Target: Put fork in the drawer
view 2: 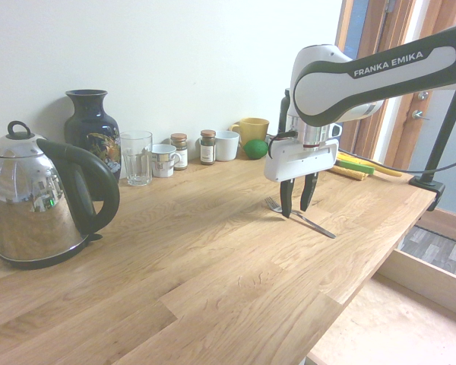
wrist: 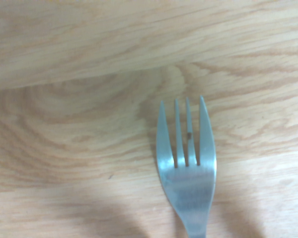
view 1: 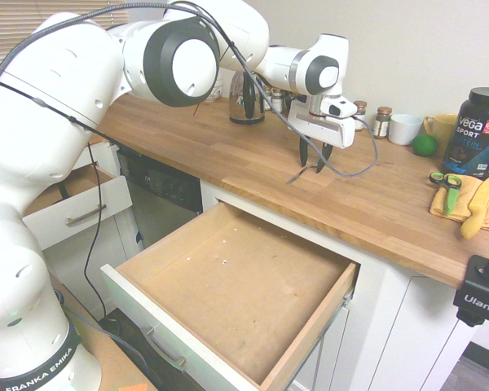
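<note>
The fork lies flat on the wooden countertop, its tines toward the wall; it also shows as a thin grey line, and its tines fill the wrist view. My gripper points straight down over the fork's neck. One finger stands on each side of the fork, with a wide gap between them and the tips at the counter surface. The drawer is pulled wide open below the counter's front edge, its bare wooden bottom showing.
A smaller white drawer stands open to the left. A kettle, vase, glass, jars and mugs line the wall. A lime, black tub and green-handled scissors on a yellow cloth lie at the right.
</note>
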Tool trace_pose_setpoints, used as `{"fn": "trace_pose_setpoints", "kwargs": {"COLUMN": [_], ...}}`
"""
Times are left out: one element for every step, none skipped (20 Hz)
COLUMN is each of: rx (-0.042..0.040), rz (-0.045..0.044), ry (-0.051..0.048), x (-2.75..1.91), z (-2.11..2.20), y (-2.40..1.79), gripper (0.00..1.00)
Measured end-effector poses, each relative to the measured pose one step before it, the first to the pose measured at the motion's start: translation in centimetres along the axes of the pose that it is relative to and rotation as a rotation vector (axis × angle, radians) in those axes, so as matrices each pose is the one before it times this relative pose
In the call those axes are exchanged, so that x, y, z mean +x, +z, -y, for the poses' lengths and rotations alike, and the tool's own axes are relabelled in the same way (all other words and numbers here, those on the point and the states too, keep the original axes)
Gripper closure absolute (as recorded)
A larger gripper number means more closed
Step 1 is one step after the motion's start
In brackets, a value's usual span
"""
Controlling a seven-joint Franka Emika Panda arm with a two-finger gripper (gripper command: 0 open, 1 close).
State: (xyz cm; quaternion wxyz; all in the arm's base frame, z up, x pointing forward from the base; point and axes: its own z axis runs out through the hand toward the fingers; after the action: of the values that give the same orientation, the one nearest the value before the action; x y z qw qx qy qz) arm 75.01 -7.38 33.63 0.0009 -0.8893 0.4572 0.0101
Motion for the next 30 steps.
{"fn": "trace_pose_setpoints", "kwargs": {"rx": [-0.00107,-0.00066,0.00024,-0.00006,-0.00003,-0.00017,-0.00015,-0.0001,-0.00013,0.00006,-0.00061,-0.0008,-0.00054,-0.00015,-0.00044,-0.00032,-0.00019,0.0,-0.00004,0.00033,0.00096,0.00187,0.00356,0.00351,0.00353,0.00292,0.00247,0.00203,0.00263,0.00324], "rz": [0.00092,0.00061,-0.00006,0.0002,0.00012,0.00015,0.00012,0.00008,0.00043,0.00076,0.00082,0.00073,0.00046,0.00012,0.00038,0.00026,0.00023,0.00022,0.00005,-0.0003,-0.00088,-0.00167,-0.00317,-0.0031,-0.00311,-0.00255,-0.00214,-0.00169,-0.00215,-0.00261], "ry": [-0.00004,0.00002,-0.00024,-0.0004,-0.0004,-0.00042,-0.00015,0.00001,0.0,0.00012,-0.00007,-0.00025,-0.0002,0.00002,0.00001,0.00001,0.00014,0.00012,0.00006,-0.00009,-0.00019,-0.00046,-0.00065,-0.00075,-0.0011,-0.001,-0.00104,-0.00116,-0.00112,-0.00133], "x": [-0.002,0.007,-0.001,-0.019,-0.012,-0.017,-0.002,0.006,-0.002,-0.001,0.008,0.018,0.03,0.038,0.02,0.005,0.008,0.005,0.007,0.004,0.007,0.003,0.016,0.01,-0.008,-0.014,-0.032,-0.053,-0.06,-0.077], "z": [0.007,0.01,0.029,0.032,0.032,0.029,0.015,0.005,0.008,0.014,0.023,0.04,0.047,0.034,0.016,0.003,-0.006,-0.001,0.0,0.011,0.025,0.049,0.08,0.086,0.1,0.092,0.079,0.069,0.061,0.062], "y": [0.108,0.09,0.018,0.019,0.007,0.009,0.013,0.017,0.002,-0.013,-0.01,-0.025,-0.018,0.002,0.009,0.012,-0.002,-0.012,-0.015,-0.031,-0.057,-0.113,-0.229,-0.249,-0.244,-0.207,-0.179,-0.165,-0.239,-0.311], "gripper": [1.0,1.0,1.0,1.0,1.0,1.0,1.0,1.0,1.0,1.0,1.0,1.0,1.0,1.0,1.0,1.0,1.0,1.0,1.0,1.0,1.0,1.0,1.0,1.0,1.0,1.0,1.0,1.0,1.0,1.0]}}
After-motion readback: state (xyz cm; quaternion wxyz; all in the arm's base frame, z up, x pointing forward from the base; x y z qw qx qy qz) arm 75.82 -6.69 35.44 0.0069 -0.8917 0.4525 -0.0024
